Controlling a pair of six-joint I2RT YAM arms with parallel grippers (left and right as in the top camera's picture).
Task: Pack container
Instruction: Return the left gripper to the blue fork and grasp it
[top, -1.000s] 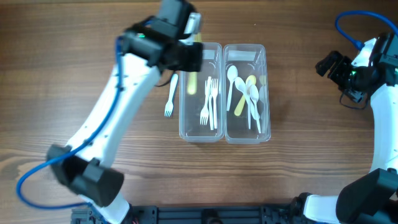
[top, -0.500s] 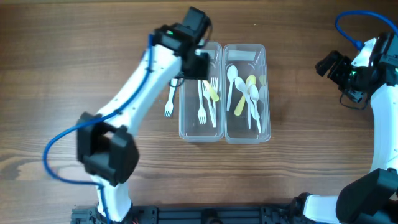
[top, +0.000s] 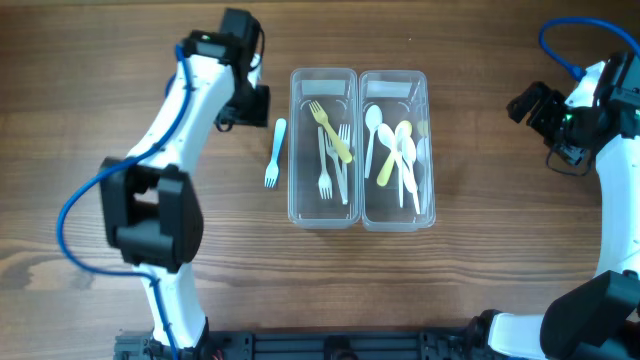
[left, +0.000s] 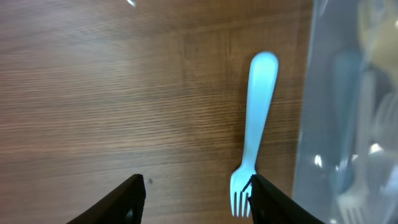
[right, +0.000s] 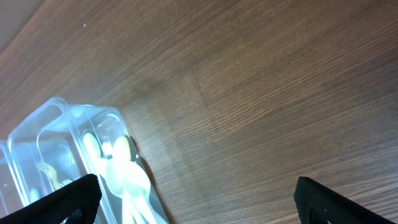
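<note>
Two clear plastic containers stand side by side at the table's middle. The left container (top: 293, 180) holds several forks, with a yellow fork (top: 331, 131) lying on top. Inside the right container (top: 431, 180) lie several white and yellow spoons (top: 398, 150). A light blue fork (top: 274, 152) lies on the wood just left of the containers. My left gripper (top: 245, 104) hangs open and empty above the table, up-left of that fork. In the left wrist view the blue fork (left: 255, 130) runs along my right finger, tines toward me. My right gripper (top: 535, 105) stands wide open far right.
The left container's clear wall (left: 336, 124) fills the right side of the left wrist view. The right wrist view shows the spoon container (right: 62, 143) at lower left and bare wood elsewhere. Blue cables loop from both arms.
My left gripper opened and let the yellow fork drop into the left container, then swung left off the container to beside the blue fork. The right arm stayed still.
</note>
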